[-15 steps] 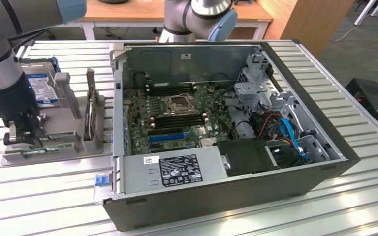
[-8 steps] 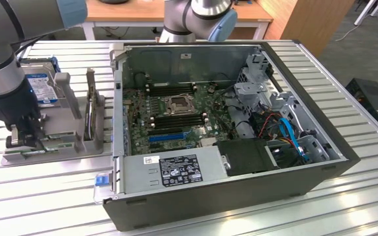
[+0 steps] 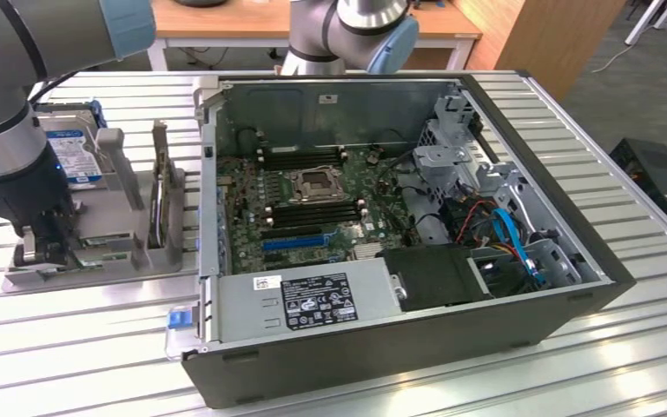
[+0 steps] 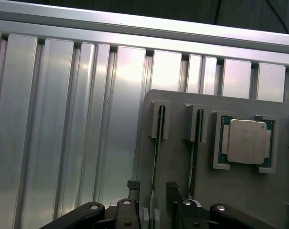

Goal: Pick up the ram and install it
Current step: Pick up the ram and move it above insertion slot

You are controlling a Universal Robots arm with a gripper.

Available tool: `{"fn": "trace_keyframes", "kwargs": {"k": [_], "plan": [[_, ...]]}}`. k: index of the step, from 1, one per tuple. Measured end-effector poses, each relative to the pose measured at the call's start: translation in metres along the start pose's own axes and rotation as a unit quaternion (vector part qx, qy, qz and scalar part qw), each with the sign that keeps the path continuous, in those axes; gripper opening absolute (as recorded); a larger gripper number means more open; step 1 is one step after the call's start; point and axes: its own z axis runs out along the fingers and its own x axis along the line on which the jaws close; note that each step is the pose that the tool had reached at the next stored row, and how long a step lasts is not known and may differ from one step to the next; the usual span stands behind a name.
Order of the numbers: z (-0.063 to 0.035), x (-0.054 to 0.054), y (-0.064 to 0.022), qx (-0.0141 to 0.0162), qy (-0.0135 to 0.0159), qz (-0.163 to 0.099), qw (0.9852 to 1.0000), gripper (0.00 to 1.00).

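Nearest the wrist camera, the black metal fingers (image 4: 131,188) of the robot's hand (image 4: 151,191) are seen spread, one on each side of a long, thin green circuit-board ram stick (image 4: 156,152). A gap is left on both sides, so nothing is pinched yet. The ram stick stands on edge in a slot of a flat grey plastic holder tray (image 4: 175,107), which lies on the ribbed aluminium desk (image 4: 63,119). A second, similar stick (image 4: 194,148) is held in the next slot just beside it, and a square silver processor chip (image 4: 247,141) is seated in a pocket further along.

The ram stick is judged to be light and stiff but thin and easily damaged. It is best gripped across its two flat faces near the upper edge, with the contact edge left untouched and with little force. Little room is left towards the neighbouring stick.

In the exterior view, the grey robot arm (image 3: 9,130) is pointed straight down over the tray, at the exterior view's left of the open black computer case (image 3: 368,382), with the hand low among the tray's posts.
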Motion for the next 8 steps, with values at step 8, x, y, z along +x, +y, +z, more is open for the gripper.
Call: {"fn": "trace_keyframes", "kwargs": {"k": [8], "plan": [[-0.0002,0.0006,-0.0075,0.0001,0.0,0.0,1.0,0.36]]}}
